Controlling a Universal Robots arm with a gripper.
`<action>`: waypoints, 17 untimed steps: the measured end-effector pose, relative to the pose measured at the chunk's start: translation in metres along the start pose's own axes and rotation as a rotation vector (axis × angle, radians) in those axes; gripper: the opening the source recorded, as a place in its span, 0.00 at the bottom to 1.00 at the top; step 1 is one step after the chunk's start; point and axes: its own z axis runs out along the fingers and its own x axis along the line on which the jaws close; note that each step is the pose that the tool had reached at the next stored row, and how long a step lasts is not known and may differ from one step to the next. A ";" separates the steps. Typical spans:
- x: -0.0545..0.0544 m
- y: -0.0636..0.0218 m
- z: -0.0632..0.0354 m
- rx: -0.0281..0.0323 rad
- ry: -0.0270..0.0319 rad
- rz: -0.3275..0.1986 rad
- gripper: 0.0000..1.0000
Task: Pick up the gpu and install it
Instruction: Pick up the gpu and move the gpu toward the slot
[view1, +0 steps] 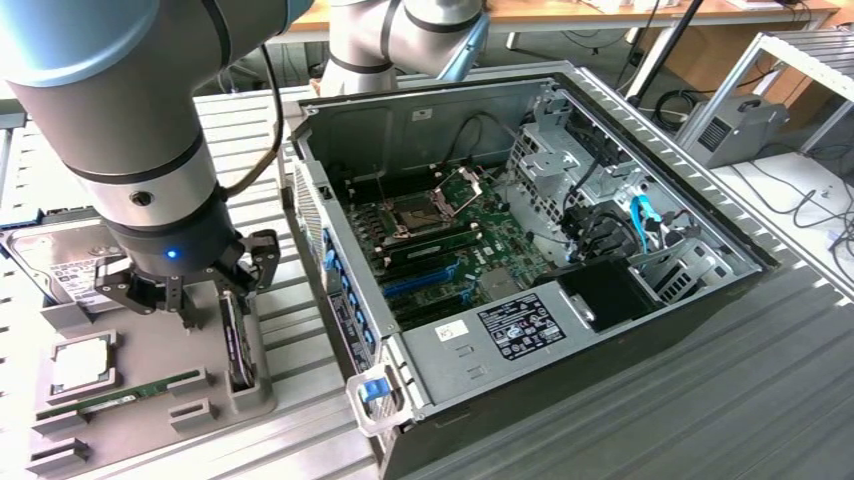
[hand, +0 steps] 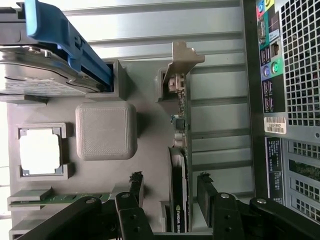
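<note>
Gpu (hand: 178, 192) stands on its thin edge in a slot of the grey tray (hand: 150, 115), its silver bracket (hand: 182, 57) at the end farthest from the gripper (hand: 170, 182). In the exterior view the gpu (view1: 238, 345) sits along the edge of the tray (view1: 254, 400) nearest the computer case (view1: 334, 140).

The gripper (view1: 220, 300) hangs directly over the card with its jaws wide. One finger (hand: 136, 184) is on each side of the black edge, the other finger (hand: 205, 187) opposite, and neither touches the card. Nothing is held.

Other parts share the tray: a hard drive (hand: 45, 75) in a blue carrier, a processor (hand: 40, 150) in a square recess, and a green memory stick (hand: 60, 198) lying in a narrow groove. In the exterior view the hard drive (view1: 60, 260) lies behind the arm, the processor (view1: 83, 362) and memory stick (view1: 120, 395) nearer the camera.

The computer case lies open on the slatted metal table (view1: 694, 400), just to the exterior view's right of the tray, with the motherboard (view1: 454, 250) exposed. Its rear panel (hand: 300, 60) runs beside the tray in the wrist view.
</note>
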 end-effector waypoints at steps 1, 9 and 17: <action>0.000 0.0000 0.0003 0.0000 0.0000 0.000 0.56; 0.001 -0.0002 0.0023 0.0000 0.0000 0.000 0.56; 0.001 -0.0003 0.0042 0.0000 0.0000 0.000 0.56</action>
